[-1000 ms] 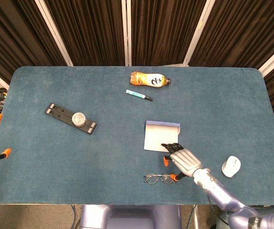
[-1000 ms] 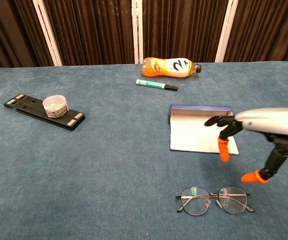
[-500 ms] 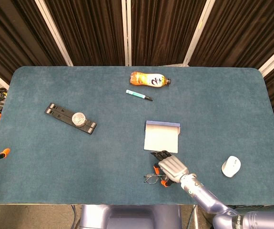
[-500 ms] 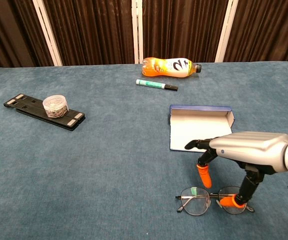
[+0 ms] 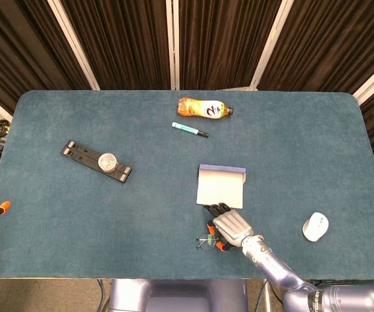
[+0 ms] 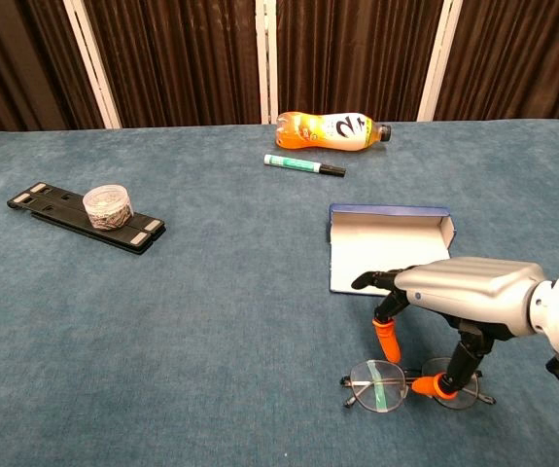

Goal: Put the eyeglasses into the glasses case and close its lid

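Directly beneath the right hand [image 6: 454, 297], the eyeglasses [image 6: 410, 382] lie flat, long axis left-to-right, just nearer than the open glasses case [image 6: 388, 255]; an orange fingertip touches the frame, nothing gripped yet.

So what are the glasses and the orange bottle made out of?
The eyeglasses look like thin dark metal wire around clear round lenses that you can see the table through. The orange bottle looks like clear shiny plastic filled with orange drink, with a printed label and a dark cap. That is only how they look from here.
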Available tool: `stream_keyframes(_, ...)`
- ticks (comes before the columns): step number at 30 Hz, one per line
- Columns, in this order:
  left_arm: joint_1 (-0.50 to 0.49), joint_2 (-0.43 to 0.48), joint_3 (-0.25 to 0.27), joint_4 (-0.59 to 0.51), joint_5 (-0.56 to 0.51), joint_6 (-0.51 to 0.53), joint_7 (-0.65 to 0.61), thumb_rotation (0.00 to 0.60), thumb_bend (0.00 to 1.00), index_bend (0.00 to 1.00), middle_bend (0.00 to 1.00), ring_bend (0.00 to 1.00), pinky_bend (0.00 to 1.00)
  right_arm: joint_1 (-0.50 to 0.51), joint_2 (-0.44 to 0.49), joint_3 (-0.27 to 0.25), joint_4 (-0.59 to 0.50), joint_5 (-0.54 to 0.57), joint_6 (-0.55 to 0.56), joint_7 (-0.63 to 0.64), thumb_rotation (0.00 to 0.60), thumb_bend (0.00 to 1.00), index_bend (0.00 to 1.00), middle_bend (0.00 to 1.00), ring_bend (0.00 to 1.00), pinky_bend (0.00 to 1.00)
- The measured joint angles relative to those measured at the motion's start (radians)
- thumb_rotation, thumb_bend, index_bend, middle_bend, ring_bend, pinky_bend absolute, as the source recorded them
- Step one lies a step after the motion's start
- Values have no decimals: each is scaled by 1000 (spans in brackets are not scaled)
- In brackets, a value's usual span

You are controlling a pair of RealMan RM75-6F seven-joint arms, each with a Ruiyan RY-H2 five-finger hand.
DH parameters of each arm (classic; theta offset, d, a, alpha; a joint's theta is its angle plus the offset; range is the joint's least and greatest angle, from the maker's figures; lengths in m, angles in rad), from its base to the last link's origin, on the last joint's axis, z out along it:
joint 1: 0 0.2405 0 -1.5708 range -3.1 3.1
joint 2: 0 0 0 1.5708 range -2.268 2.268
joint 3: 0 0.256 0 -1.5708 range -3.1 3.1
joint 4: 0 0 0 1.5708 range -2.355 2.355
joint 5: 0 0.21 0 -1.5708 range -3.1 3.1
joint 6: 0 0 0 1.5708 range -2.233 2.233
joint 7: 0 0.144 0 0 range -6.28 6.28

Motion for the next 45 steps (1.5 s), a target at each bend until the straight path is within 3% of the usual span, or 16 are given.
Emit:
stream_keyframes(17, 1, -1, 1, 0, 2, -6, 7, 600, 0, 0, 0, 0, 0, 5, -8, -17, 12, -9, 16, 11, 600, 232, 529, 0, 0, 0)
stream_keyframes(45, 2, -2, -1, -1, -2, -11, 8, 600, 0, 0, 0, 0, 0, 12, 0, -36, 17, -7, 25, 20, 600, 365, 631, 0, 0, 0)
